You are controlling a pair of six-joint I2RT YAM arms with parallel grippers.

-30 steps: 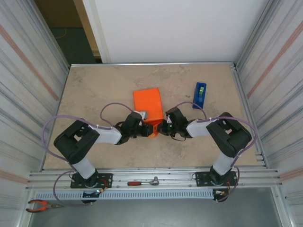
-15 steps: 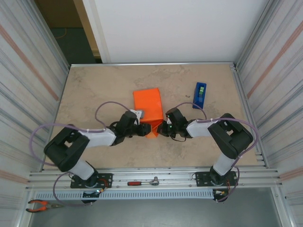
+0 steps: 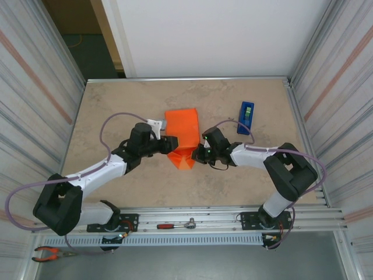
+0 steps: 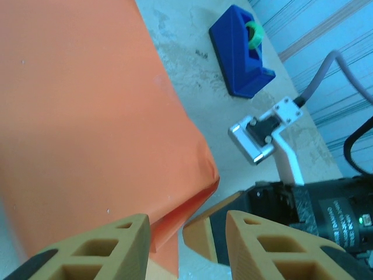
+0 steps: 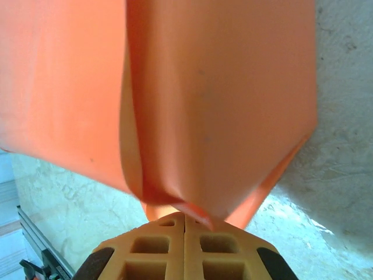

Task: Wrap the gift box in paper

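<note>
Mottled beige surface (image 3: 116,111) between ribbed metal walls (image 3: 35,87). The left pincer (image 4: 185,226) stands apart beside the orange paper (image 5: 221,105), and the right pincer (image 5: 185,220) is clamped on its folded tip.

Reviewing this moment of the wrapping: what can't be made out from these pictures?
Small squarish gift box: its own surface, hidden in all three views under the thin bright orange paper sheet.
Right wrist view: whether the shut right gripper actually pinches the paper's pointed flap; the flap overlaps the fingertips.
Left wrist view: the paper's full extent, cut off by the top and left edges.
</note>
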